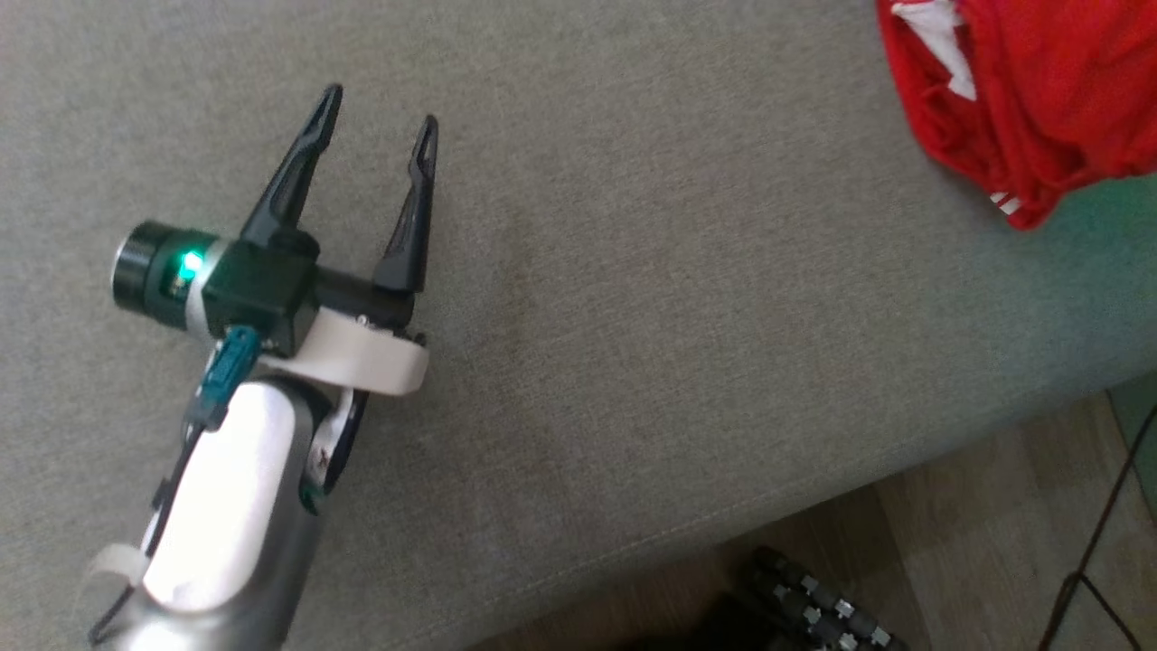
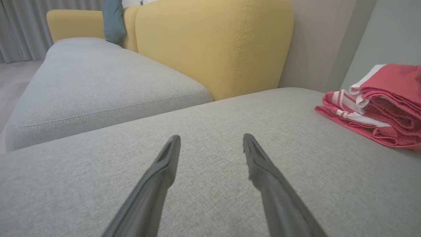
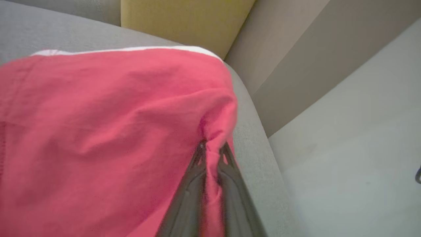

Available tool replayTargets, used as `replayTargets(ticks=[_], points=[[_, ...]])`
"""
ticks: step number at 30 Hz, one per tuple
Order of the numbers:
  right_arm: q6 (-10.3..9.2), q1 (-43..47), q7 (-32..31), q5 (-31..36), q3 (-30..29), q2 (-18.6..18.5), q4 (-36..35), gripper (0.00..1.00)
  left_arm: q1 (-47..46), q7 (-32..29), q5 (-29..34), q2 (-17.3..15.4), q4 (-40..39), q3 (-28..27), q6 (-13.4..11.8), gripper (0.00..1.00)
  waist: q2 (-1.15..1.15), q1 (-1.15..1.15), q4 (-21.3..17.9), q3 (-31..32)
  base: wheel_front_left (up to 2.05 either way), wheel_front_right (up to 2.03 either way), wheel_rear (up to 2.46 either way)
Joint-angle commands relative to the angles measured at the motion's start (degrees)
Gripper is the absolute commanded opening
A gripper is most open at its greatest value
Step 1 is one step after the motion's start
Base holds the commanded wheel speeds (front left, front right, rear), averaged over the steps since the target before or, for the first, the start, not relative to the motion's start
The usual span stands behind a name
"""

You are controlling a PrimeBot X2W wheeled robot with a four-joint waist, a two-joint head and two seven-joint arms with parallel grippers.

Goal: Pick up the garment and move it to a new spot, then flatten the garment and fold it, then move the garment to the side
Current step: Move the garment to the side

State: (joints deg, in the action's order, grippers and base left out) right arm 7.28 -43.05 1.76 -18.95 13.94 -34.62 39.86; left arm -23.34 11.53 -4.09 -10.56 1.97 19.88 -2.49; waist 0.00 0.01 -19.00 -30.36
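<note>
The red garment is soft matt cloth, the grey cushion coarse woven fabric, the floor seemingly wood.

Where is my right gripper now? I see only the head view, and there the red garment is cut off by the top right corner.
Observer: In the right wrist view the right gripper is shut on a fold of the red garment.
Operator: Is that fold near an edge?
Observer: Yes, it is pinched close to the rounded edge of the grey cushion.
Operator: What stands ahead on the left side?
Observer: In the left wrist view a yellow backrest rises beyond the left gripper, behind the seat.
</note>
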Motion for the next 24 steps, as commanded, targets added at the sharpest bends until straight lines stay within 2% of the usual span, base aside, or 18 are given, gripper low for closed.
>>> replayTargets(ticks=[1,3,4,5,6,7,13,17,20,24], points=[[0.21,-1.0,1.8,-0.6,-0.9,-0.7,0.3,0.0,-2.2,-0.3,0.8,-1.0,-2.1,-1.0,0.2,1.0,0.0,-0.01,0.4,-2.1,0.0,0.0,0.0],[0.21,-1.9,2.9,-0.8,-1.5,0.0,2.7,0.0,-2.9,-0.5,0.9,-1.1,-2.0,-0.8,0.3,1.0,0.0,-0.01,0.7,-3.2,0.0,0.0,0.0],[0.21,-2.4,3.3,-0.8,-1.8,0.3,4.1,0.17,-3.3,-0.5,0.9,-1.2,-2.0,-0.7,0.4,1.0,0.0,-0.01,0.9,-3.6,0.0,0.0,0.0],[0.21,-2.8,4.1,-0.5,-2.2,0.4,5.4,0.45,-3.5,-0.5,0.9,-1.1,-1.9,-0.6,0.4,1.0,0.0,-0.01,1.1,-3.9,0.0,0.0,0.0],[0.21,-3.2,4.9,-0.4,-3.0,0.6,6.8,0.67,-3.7,-0.5,0.9,-1.1,-1.7,-0.5,0.4,1.0,0.0,-0.01,1.4,-4.1,0.0,0.0,0.0],[0.21,-3.4,5.3,-0.2,-3.5,1.1,8.3,1.0,-3.8,-0.4,0.9,-1.1,-1.5,-0.4,0.4,1.0,0.0,-0.01,1.6,-4.1,0.0,0.0,0.0],[0.21,-2.5,9.3,1.7,-8.3,2.4,14.3,1.0,-2.9,0.7,0.0,-0.8,0.3,-0.6,-0.1,1.0,0.0,-0.01,3.3,-1.8,0.0,0.0,0.0],[0.21,0.3,12.0,1.9,-10.9,3.7,12.6,1.0,-1.3,1.6,-1.0,-0.3,1.4,-1.0,-0.9,1.0,0.0,-0.01,4.3,1.0,0.0,0.0,0.0],[0.21,4.8,13.0,3.0,-12.3,6.0,6.6,1.0,1.2,2.2,-2.2,0.2,2.4,-1.9,-2.0,1.0,0.0,-0.01,5.1,4.5,0.0,0.0,0.0],[0.21,12.6,13.2,5.1,-14.9,10.8,-5.5,1.0,4.8,2.8,-3.8,0.7,3.0,-3.1,-3.2,1.0,0.0,-0.01,6.2,8.7,0.0,0.0,0.0]])
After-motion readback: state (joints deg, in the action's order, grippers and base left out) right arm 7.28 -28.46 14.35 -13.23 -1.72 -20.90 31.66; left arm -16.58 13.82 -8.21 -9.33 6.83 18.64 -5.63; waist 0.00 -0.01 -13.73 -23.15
